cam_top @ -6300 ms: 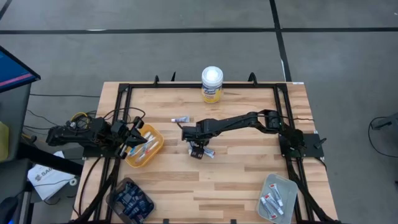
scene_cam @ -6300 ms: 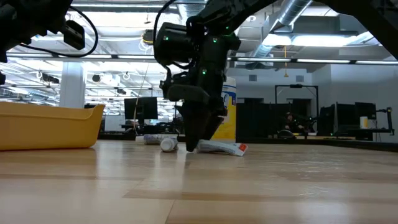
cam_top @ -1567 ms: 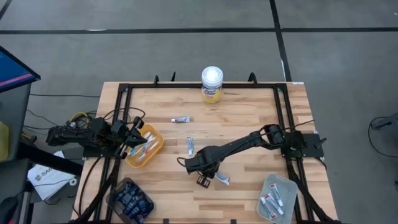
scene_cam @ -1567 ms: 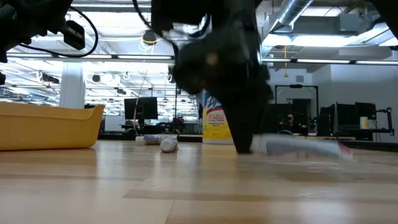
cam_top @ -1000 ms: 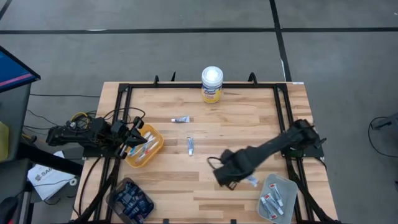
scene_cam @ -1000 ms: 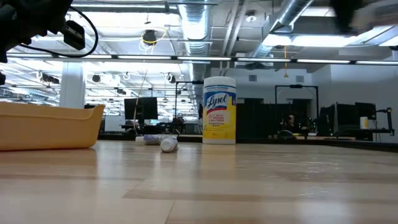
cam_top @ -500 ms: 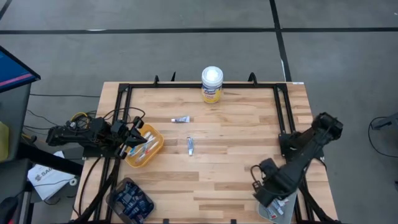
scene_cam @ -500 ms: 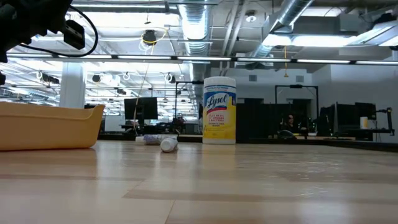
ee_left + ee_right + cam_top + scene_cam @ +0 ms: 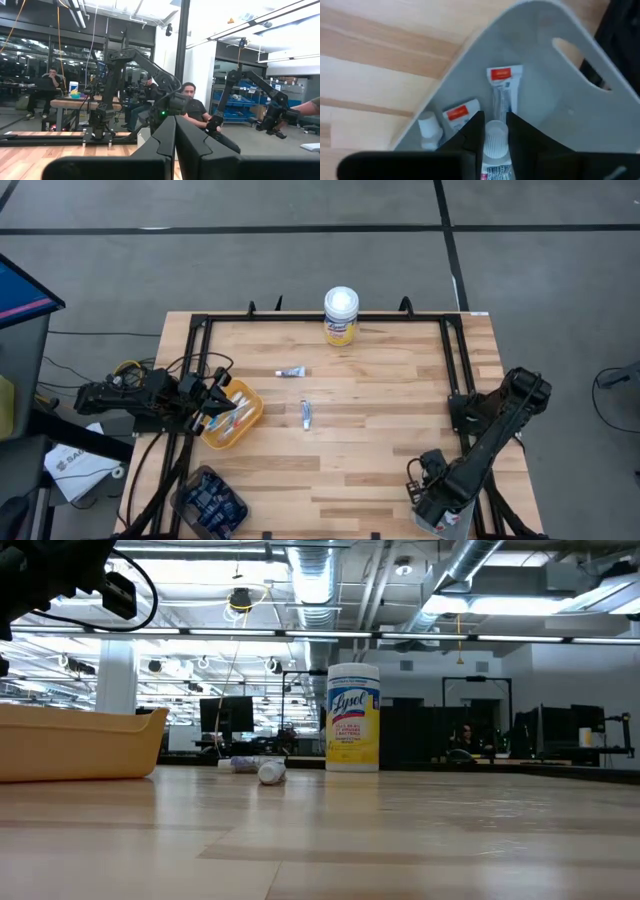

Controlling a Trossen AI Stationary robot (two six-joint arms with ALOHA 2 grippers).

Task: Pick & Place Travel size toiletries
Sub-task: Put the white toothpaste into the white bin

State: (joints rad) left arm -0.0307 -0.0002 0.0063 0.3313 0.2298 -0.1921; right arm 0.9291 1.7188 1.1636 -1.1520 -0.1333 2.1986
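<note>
My right gripper (image 9: 496,136) hangs over the grey tray (image 9: 540,60) at the table's near right corner, shut on a white tube (image 9: 495,131). Three more white tubes with red marks (image 9: 502,90) lie on the tray's floor. In the high view the arm covers most of this tray (image 9: 455,522). Two small tubes (image 9: 292,371) (image 9: 306,413) lie loose on the wood mid-table. My left gripper (image 9: 175,137) is shut with nothing in it, beside the yellow tray (image 9: 232,416) at the left edge. My right gripper pinches the white tube between its two fingers at the cap end (image 9: 495,127). The fingers point down into the grey tray. The tube's printed body runs back between them toward the wrist. Whether the tube touches the tray's floor cannot be told.
A yellow canister with a white lid (image 9: 341,315) stands at the far edge, mid-table. A dark bin (image 9: 210,502) of small items sits at the near left corner. The yellow tray holds several items. People sit in the room beyond the table.
My right gripper has carried the white tube from the near middle of the table toward the near right corner. It is now over the grey tray, the tube staying between its fingers.
</note>
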